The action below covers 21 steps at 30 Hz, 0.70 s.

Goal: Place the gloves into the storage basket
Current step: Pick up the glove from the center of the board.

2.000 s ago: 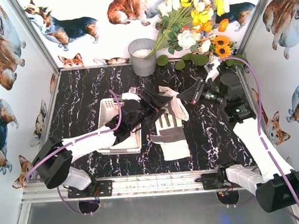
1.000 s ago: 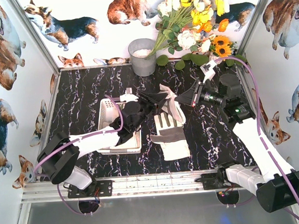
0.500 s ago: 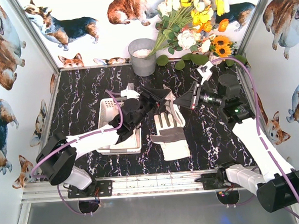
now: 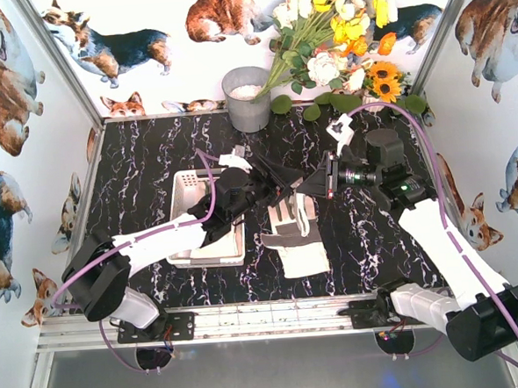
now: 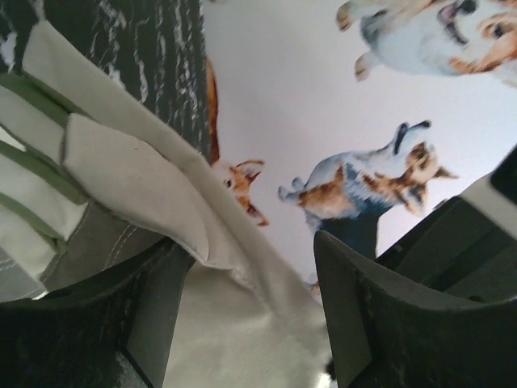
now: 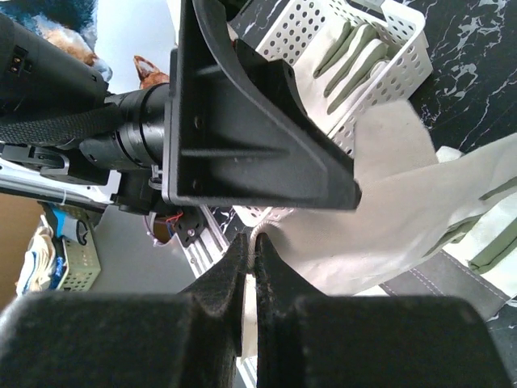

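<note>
**Held glove and storage basket: the handover geometry.** The held glove (image 6: 396, 202), a limp cream sheet, is hanging above the tabletop (image 4: 134, 166) just to the right of the storage basket (image 4: 182, 192), outside its rim. One edge of the glove is being pinched by the right claw (image 6: 254, 242), whose fingers are clenched tight on the fabric. The rest of the glove is draping away from that pinch. Its long axis is running roughly parallel to the basket's long side, down toward the loose gloves (image 4: 299, 251) lying flat on the tabletop to the right of the basket. Whether its free end is touching them cannot be told.

The left claw (image 4: 282, 173) is reaching across the top of the basket toward the glove. Its jaws are still apart but closing, with a fold of the same glove passing between them and nothing nipped yet. A stored glove (image 6: 355, 48) is already lying inside the basket.

The relation that appears to be governing the coming move is that the basket lies on the left claw's side of the held glove, directly beneath the left forearm. The right claw is approaching from the side of the glove away from the basket. The left arm is therefore judged the nearer one for the drop. Since the glove's length is already lying about in line with the basket's, a sideways carry toward the basket is probably needing little turning.
</note>
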Tool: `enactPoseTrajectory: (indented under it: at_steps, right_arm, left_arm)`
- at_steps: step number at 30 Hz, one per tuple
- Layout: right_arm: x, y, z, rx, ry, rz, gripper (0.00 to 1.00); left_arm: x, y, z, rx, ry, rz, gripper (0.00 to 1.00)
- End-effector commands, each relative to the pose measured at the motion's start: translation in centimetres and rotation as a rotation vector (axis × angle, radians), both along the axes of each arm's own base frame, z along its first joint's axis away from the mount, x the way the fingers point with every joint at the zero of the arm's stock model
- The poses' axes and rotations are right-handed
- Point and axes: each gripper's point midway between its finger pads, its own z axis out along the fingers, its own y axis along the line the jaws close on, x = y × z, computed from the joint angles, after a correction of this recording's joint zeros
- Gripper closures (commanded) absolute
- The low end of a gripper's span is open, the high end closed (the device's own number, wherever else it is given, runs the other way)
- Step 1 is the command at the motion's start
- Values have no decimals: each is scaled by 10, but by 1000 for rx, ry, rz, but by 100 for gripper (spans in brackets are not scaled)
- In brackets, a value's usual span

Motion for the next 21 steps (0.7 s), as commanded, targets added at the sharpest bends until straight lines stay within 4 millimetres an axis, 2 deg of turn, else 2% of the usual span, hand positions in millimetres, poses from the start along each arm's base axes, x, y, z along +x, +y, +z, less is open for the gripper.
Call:
enactPoseTrajectory:
  at_steps: [1, 7, 12, 16, 21]
  right_arm:
    - [2, 6, 24, 3, -109, 41, 100]
    - [-2, 12, 20, -32, -114, 74, 100]
    - [-4, 13, 14, -68, -112, 84, 100]
    - [-6, 12, 12, -90, -117, 86, 100]
    - [-6, 8, 9, -111, -117, 66, 100]
  left_arm:
    - [-24, -4, -8, 83, 6, -125, 43]
    - [-36, -19, -15, 122, 16, -249, 47]
    - [-42, -28, -23, 155, 27, -324, 55]
    - [-48, -27, -34, 180, 46, -349, 70]
    - [-46, -21, -36, 203, 45, -325, 94]
